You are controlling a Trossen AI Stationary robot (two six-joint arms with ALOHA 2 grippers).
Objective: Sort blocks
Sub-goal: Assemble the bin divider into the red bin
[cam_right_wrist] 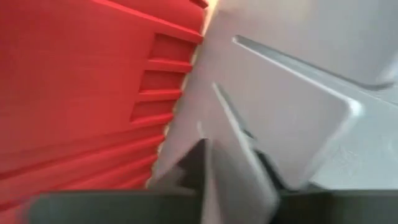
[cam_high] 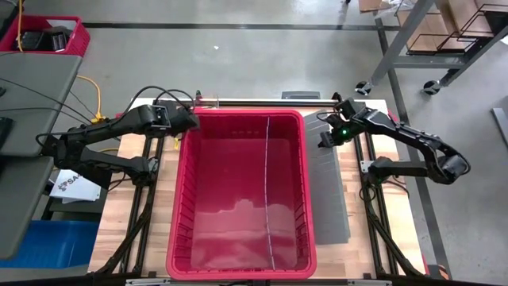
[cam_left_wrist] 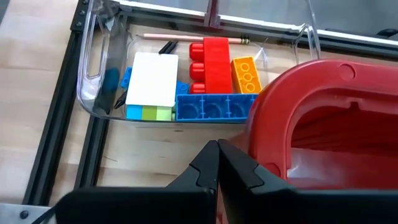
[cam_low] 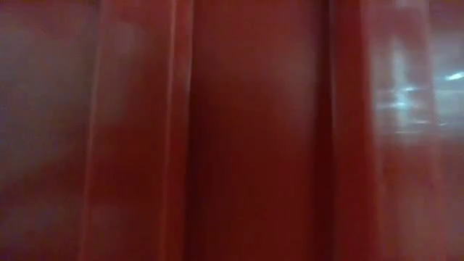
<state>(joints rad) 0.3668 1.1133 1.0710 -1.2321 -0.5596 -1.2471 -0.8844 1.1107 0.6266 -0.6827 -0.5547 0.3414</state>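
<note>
The left gripper (cam_left_wrist: 217, 163) is shown with its fingers closed on nothing, poised beside the far left corner of the red bin (cam_high: 242, 262). Just beyond it, the blocks (cam_left_wrist: 211, 87) are seen lying in a clear container (cam_left_wrist: 99, 74) on the table (cam_high: 119, 199), together with a white card (cam_left_wrist: 152, 79) and a pencil (cam_left_wrist: 180, 38). The right gripper (cam_right_wrist: 233, 165) is shown at the bin's far right corner, its fingers closing on a grey divider sheet (cam_right_wrist: 292, 118).

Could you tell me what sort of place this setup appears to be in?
Probably a workshop or robotics lab: a wooden workbench stands on a bare concrete floor, with a wheeled metal rack nearby.
</note>
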